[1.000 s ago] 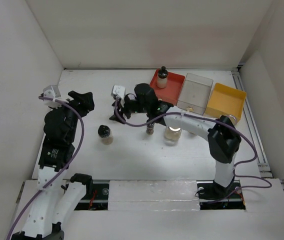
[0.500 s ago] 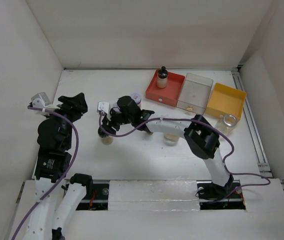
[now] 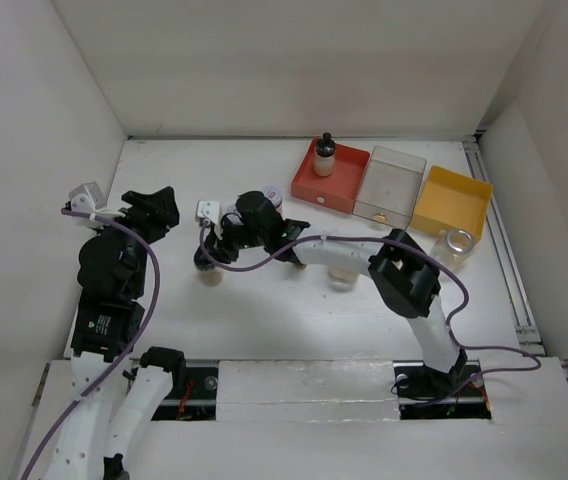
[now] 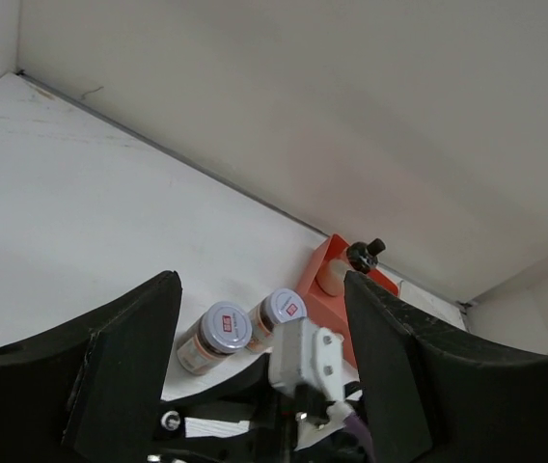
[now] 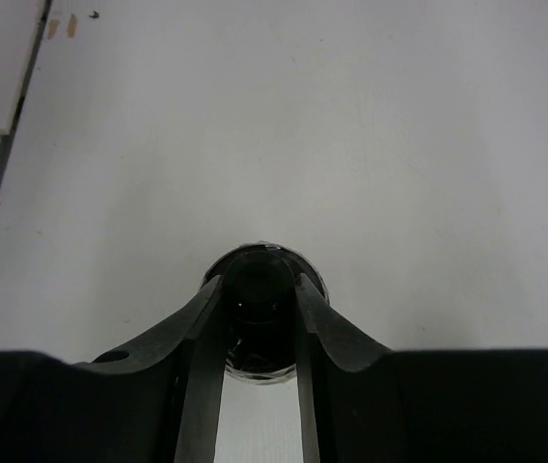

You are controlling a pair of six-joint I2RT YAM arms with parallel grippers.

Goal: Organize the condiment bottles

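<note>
R gripper point(image 5: 260, 282) straddles the black-capped bottle point(image 5: 260, 311). The cap sits right btwn its jaws with barely any gap, but can't tell if they're actually pinching it. The bottle stands on the table point(image 5: 370, 145).

L gripper point(image 3: 154, 208) has jaws spread wide, nothing btwn them. 2 lilac-lidded jars point(image 4: 224, 328) stand just ahead of them.

Progress looks early. Only 1 bottle point(image 3: 324, 155) sits in the red tray point(image 3: 349, 178), well beyond both sets of jaws. The clear tray point(image 3: 394, 180) and yellow tray point(image 3: 451, 200) look bare, so most bottles are left to sort.

Right arm stretches across toward the table's left edge, its pincer point(image 3: 210, 260) clamped on a black-capped bottle point(image 5: 260, 289); left arm raised by that edge, pincer point(image 3: 160, 210) spread wide.
</note>
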